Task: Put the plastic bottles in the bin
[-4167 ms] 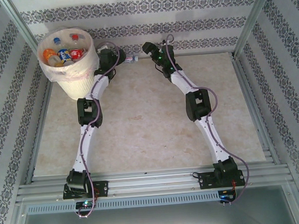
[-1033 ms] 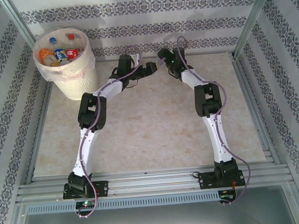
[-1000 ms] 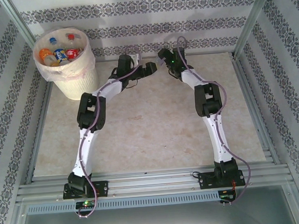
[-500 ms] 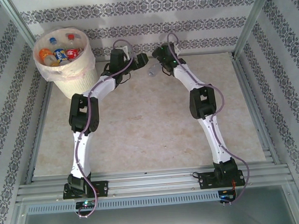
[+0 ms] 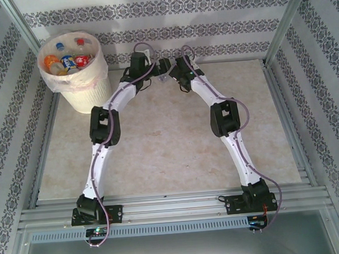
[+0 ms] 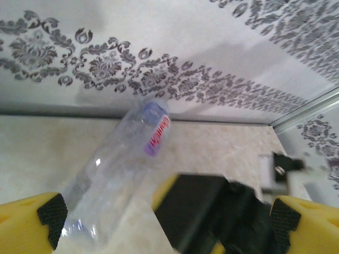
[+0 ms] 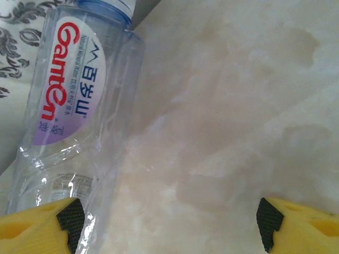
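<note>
Marbled tabletop (image 7: pixel 238 106): clear plastic bottle (image 7: pixel 74 106) with purple-and-white label lies lengthwise ahead, beside one finger of the open, empty right gripper (image 7: pixel 169 219); left gripper (image 6: pixel 167 219) gapes empty.

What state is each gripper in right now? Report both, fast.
Left gripper: open, holding nothing; the clear bottle lies by one finger.
Right gripper: open, fingers wide apart, not clamped on the clear bottle.

A lone water bottle (image 7: pixel 74 106) lies on the tabletop (image 5: pixel 171 144) against the back wall (image 5: pixel 220 19), right of the bin (image 5: pixel 84 91), which stands in the far-left corner holding more bottles (image 5: pixel 67 60).
</note>
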Robot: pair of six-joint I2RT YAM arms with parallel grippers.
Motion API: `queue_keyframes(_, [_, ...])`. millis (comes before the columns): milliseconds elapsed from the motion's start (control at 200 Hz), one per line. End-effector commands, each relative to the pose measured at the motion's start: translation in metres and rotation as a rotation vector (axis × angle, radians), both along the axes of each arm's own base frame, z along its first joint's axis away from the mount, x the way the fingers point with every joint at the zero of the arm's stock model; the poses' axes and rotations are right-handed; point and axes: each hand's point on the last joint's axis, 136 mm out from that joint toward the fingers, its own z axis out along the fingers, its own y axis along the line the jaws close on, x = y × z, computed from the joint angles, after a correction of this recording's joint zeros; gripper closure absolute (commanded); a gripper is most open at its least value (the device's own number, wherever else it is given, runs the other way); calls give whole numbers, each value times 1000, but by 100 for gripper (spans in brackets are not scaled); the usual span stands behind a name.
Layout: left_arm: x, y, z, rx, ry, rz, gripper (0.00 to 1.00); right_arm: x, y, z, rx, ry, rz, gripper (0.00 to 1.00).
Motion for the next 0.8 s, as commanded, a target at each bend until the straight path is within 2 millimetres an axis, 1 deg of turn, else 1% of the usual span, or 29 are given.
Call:
queue_keyframes(0, [28, 13, -46, 113, -32, 34, 0, -1, 1, 11, 51, -14, -20, 13])
queue_keyframes(15, [32, 14, -49, 112, -40, 44, 0, 0, 1, 12, 58, -15, -19, 13])
queue_keyframes(30, [36, 17, -45, 105, -62, 56, 0, 1, 1, 13, 65, -17, -17, 13])
queue_keyframes(85, [46, 23, -52, 69, -88, 80, 0, 2, 1, 16, 91, -21, -11, 13])
queue_keyframes(105, [47, 24, -56, 52, -86, 82, 0, 3, 1, 17, 95, -23, -10, 12])
queue_keyframes(150, [49, 26, -57, 14, -87, 75, 0, 3, 1, 18, 103, -28, -1, 12])
queue_keyframes(210, [46, 19, -57, -22, -88, 30, 0, 4, 3, 19, 109, -34, 8, 12])
queue_keyframes(330, [30, -10, -53, -73, -82, -105, 0, 8, 3, 22, 143, -49, -3, 11])
queue_keyframes(435, [16, -29, -58, -93, -39, -185, 0, 11, 2, 27, 175, -68, -15, 9])
queue_keyframes(510, [4, -43, -56, -139, -12, -246, 0, 11, 3, 32, 182, -76, -3, 8])
queue_keyframes(595, [-10, -62, -47, -201, 3, -317, 1, 9, -2, 36, 179, -80, 7, 8])
queue_keyframes(695, [-26, -81, -38, -227, 12, -374, 1, 6, -10, 41, 160, -77, 22, 8])
queue_keyframes(794, [-40, -93, -29, -265, 10, -407, 1, 3, -21, 40, 127, -61, 28, 7])
